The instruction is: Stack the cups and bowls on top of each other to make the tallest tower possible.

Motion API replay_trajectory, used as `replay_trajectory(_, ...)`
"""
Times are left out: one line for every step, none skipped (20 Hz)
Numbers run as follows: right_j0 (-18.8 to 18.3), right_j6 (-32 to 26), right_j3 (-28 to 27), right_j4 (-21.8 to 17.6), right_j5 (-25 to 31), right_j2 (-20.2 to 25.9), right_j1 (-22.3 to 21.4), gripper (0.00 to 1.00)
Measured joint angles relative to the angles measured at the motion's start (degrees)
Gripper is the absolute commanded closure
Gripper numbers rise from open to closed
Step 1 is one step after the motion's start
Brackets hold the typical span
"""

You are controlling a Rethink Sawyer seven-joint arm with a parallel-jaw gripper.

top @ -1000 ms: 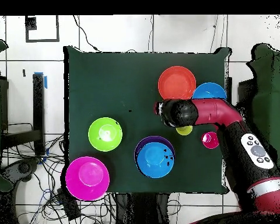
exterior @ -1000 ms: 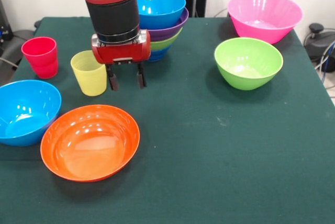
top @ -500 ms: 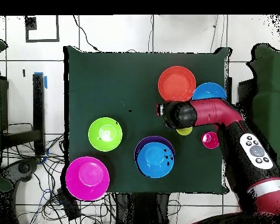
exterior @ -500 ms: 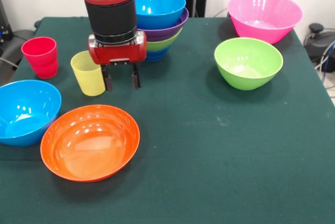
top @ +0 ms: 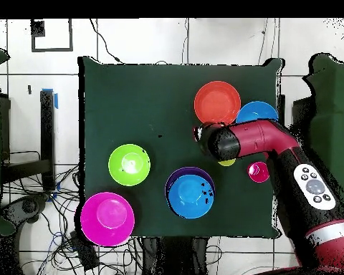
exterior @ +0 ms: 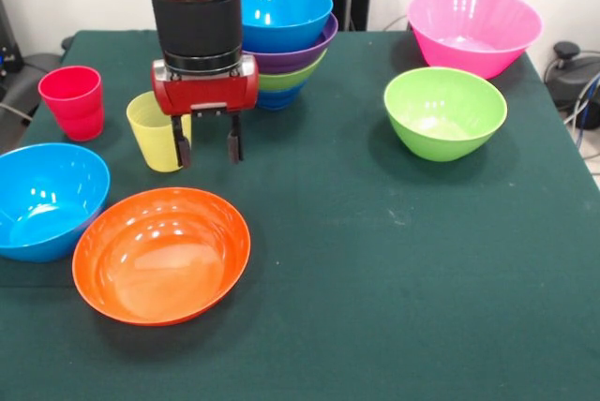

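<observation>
The yellow cup (exterior: 155, 129) stands upright at the left, the red cup (exterior: 72, 101) further left. My gripper (exterior: 206, 150) hangs open just right of the yellow cup, with its left finger (exterior: 180, 150) in front of the cup's right side and nothing between the fingers. The tower (exterior: 281, 40) stands behind the gripper: light blue on top, then purple, lime green and dark blue. In the overhead view the arm (top: 261, 140) covers most of the yellow cup (top: 227, 162); the tower (top: 190, 192) and red cup (top: 258, 172) show.
An orange bowl (exterior: 161, 253) and a light blue bowl (exterior: 47, 200) sit at the front left. A lime green bowl (exterior: 444, 111) and a big pink bowl (exterior: 473, 28) stand at the right. The green tabletop (exterior: 394, 279) stretches across the front right.
The gripper has slid left towards the yellow cup, still open. Its left finger now overlaps the cup's side. Cups and bowls have not moved.
</observation>
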Motion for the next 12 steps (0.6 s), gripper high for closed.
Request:
replay_trajectory(-0.2,-0.2,0.3,-0.8,-0.5,0.5,-0.3,0.00)
replay_trajectory(-0.4,-0.3,0.6,-1.4,-0.9,0.8,-0.6,0.00)
replay_trajectory(-0.5,-0.5,0.8,-2.0,-1.4,1.2,-0.8,0.00)
replay_trajectory(-0.6,-0.6,1.0,-2.4,-1.8,1.4,-1.0,0.00)
replay_trajectory(-0.7,-0.7,1.2,-2.8,-2.2,1.5,-1.1,0.00)
replay_trajectory(-0.8,-0.8,1.4,-3.2,-2.6,1.7,-1.3,0.00)
replay_trajectory(-0.9,-0.9,1.6,-3.9,-3.3,1.9,-1.5,0.00)
replay_trajectory(-0.9,-1.0,2.0,-5.0,-4.2,2.0,-1.9,0.00)
replay_trajectory(-0.9,-1.0,2.1,-5.4,-4.4,2.0,-2.0,0.00)
replay_trajectory(-0.9,-1.0,2.2,-5.7,-4.7,2.0,-2.1,0.00)
replay_trajectory(-0.9,-1.0,2.5,-6.4,-5.2,2.0,-2.2,0.00)
replay_trajectory(-0.9,-1.0,2.6,-6.8,-5.4,2.0,-2.2,0.00)
